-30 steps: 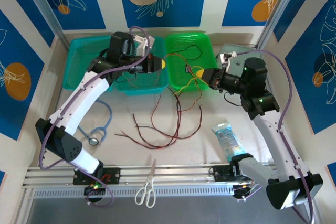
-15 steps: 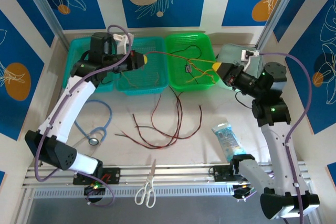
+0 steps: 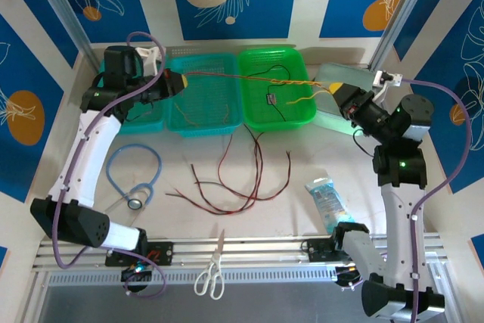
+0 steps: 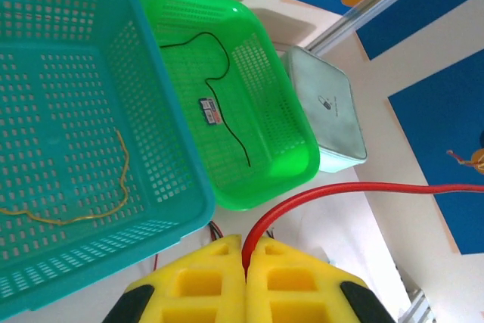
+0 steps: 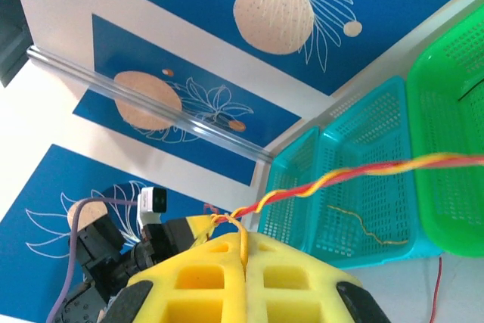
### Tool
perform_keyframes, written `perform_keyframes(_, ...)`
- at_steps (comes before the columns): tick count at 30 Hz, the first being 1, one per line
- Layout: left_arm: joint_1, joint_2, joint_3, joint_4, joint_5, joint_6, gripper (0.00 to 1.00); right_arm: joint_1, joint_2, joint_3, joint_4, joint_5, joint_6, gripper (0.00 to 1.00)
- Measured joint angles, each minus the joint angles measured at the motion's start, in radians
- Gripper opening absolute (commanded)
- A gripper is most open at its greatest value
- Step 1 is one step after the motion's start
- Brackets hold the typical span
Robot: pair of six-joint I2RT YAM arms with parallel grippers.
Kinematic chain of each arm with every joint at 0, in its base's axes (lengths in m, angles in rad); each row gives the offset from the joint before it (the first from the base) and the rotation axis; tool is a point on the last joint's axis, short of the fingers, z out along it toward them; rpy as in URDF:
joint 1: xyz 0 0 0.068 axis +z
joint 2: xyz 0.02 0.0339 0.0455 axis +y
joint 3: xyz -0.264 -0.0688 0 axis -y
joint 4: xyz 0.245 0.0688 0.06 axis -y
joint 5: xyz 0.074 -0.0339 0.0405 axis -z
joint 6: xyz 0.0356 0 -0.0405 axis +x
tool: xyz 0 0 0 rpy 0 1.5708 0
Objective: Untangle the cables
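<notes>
The left gripper (image 4: 244, 251) is pressed shut on a red cable (image 4: 325, 191) that arcs out of its yellow pads. The right gripper (image 5: 243, 251) pinches a yellow cable (image 5: 243, 234). Between them the two are wound round each other and stretched taut above the teal basket (image 3: 203, 57) and green basket (image 3: 272, 51), with the grippers well apart. The step looks like pulling this pair apart. Since the twist has not come undone, the next move probably calls for unwinding one cable round the other rather than more pull, which could make a cable slip. More cables (image 3: 234, 203) lie loose on the white counter (image 3: 174, 160), near a stethoscope (image 3: 134, 203), scissors (image 3: 212, 274) and a packet (image 3: 327, 200). Blue patterned walls enclose the cell.
</notes>
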Motion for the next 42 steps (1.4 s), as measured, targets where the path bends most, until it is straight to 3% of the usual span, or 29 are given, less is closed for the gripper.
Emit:
perform_keyframes(21,0.28,-0.051,-0.019,-0.045,0.046,0.036,0.0,-0.218,-0.033,-0.001,0.009,-0.055,0.064,0.0)
perform_keyframes(28,0.447,-0.11,-0.15,0.133,0.126,-0.126,0.0,-0.278,-0.06,-0.014,0.009,-0.045,0.09,0.0)
perform_keyframes(42,0.541,-0.137,-0.231,0.328,0.088,-0.291,0.0,-0.38,-0.09,-0.064,-0.009,-0.02,0.117,0.0)
